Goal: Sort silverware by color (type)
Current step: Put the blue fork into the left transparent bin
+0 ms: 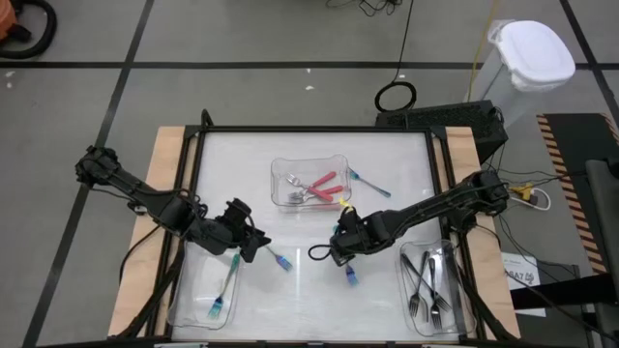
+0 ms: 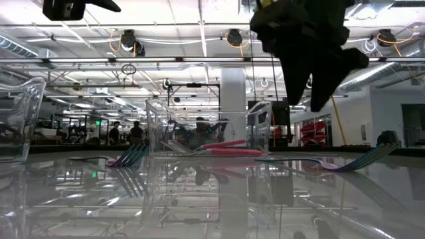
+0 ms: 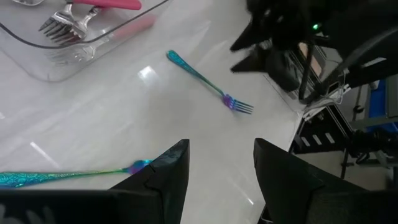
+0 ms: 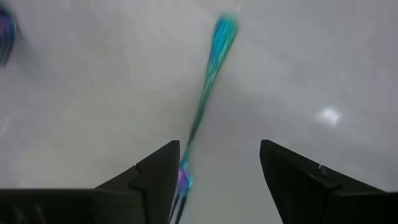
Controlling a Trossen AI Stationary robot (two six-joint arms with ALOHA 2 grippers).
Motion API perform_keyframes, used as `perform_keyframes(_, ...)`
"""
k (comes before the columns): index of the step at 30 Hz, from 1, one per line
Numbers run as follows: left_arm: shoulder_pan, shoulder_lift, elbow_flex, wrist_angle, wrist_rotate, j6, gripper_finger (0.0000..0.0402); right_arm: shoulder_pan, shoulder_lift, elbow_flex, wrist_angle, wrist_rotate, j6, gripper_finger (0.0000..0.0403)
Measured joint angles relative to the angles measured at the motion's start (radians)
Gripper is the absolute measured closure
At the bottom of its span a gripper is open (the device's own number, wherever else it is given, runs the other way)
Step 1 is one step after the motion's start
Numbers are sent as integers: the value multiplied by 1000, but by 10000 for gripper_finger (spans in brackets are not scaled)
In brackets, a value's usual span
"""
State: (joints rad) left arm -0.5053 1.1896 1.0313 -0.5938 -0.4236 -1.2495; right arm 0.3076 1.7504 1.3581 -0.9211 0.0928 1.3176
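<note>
My right gripper [image 1: 343, 249] hangs open, pointing down, just above a teal fork [image 4: 206, 87] that lies flat on the white table [image 1: 309, 145]. In the right wrist view the fork runs up between the two fingers, untouched. The same fork [image 1: 351, 276] shows in the high view on the near side of that gripper. My left gripper [image 1: 244, 240] is open over the table's left half, with nothing between its fingers [image 3: 168, 177]. A second teal fork [image 1: 281, 261] lies beside it. A third [image 1: 368, 181] lies by the middle tray.
A clear tray [image 1: 334, 159] at the middle far side holds pink-handled pieces [image 1: 321, 187]. A clear tray [image 1: 186, 300] at the near left holds one teal piece [image 1: 223, 290]. A clear tray [image 1: 406, 280] at the near right holds dark grey forks [image 1: 432, 285].
</note>
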Motion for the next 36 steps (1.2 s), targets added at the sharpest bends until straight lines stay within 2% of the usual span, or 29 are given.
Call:
perform_keyframes(4,-1,0,0,0,0,0,223,-13,1,-48,71,-98,10,186)
perform_keyframes(17,-1,0,0,0,1,6,223,-21,8,-140,189,-97,88,165)
perform_keyframes(28,-2,0,0,0,1,6,223,-4,74,-146,332,-98,83,172)
perform_keyframes(36,-2,0,0,-24,0,1,223,26,128,-142,346,-91,83,183)
